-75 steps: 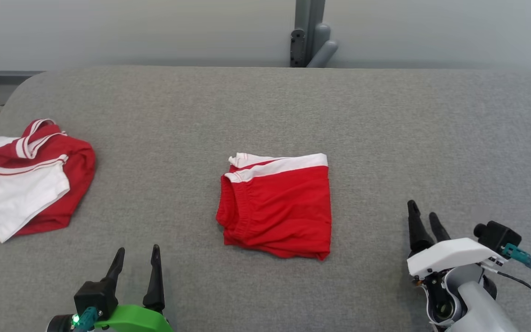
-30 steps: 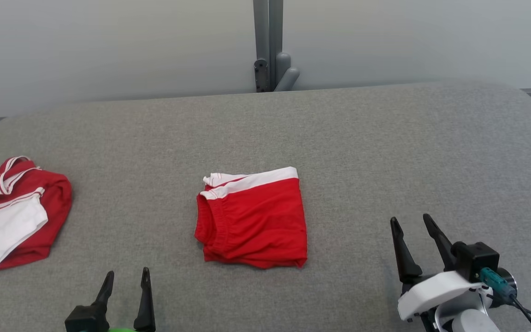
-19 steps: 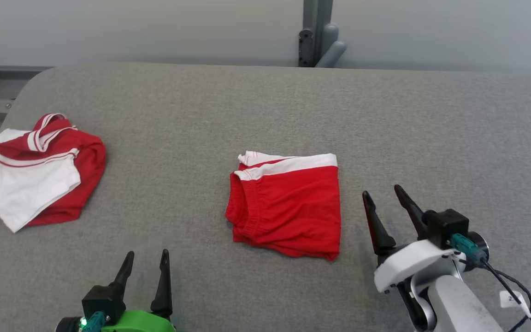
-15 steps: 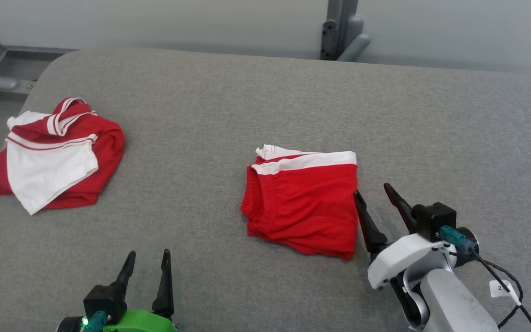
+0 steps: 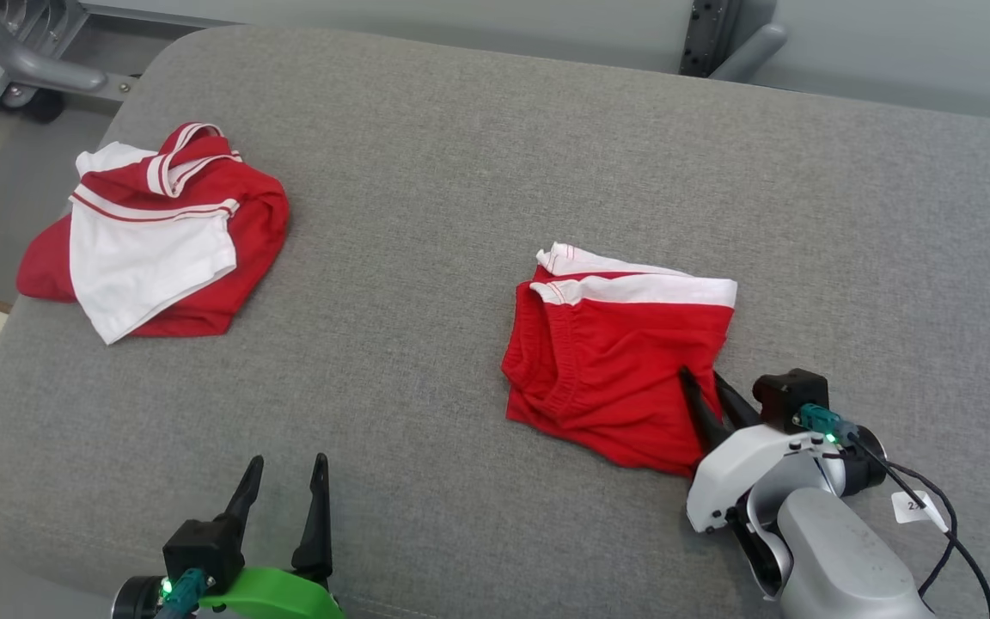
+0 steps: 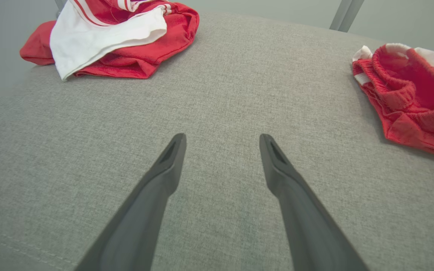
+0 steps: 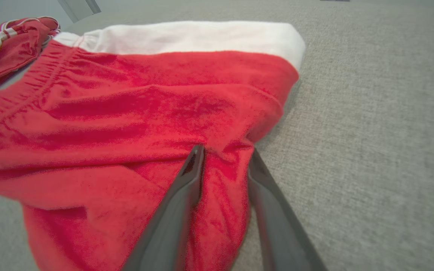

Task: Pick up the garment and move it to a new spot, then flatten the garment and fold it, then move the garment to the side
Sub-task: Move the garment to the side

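Right hand (image 5: pixel 699 375) now clamped on folded shorts (image 5: pixel 615 361); left hand (image 5: pixel 289 460) apart, crumpled garment (image 5: pixel 160 249) well clear.

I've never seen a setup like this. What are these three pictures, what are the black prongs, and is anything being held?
It is a two-armed robot. The wide picture comes from a camera on its head, looking down on a grey padded surface; the other two come from cameras on its wrists, looking along each gripper's two dark fingers. On the surface lie folded red shorts and a crumpled red-and-white garment. The left gripper is open and empty. The right gripper pinches the shorts' edge.
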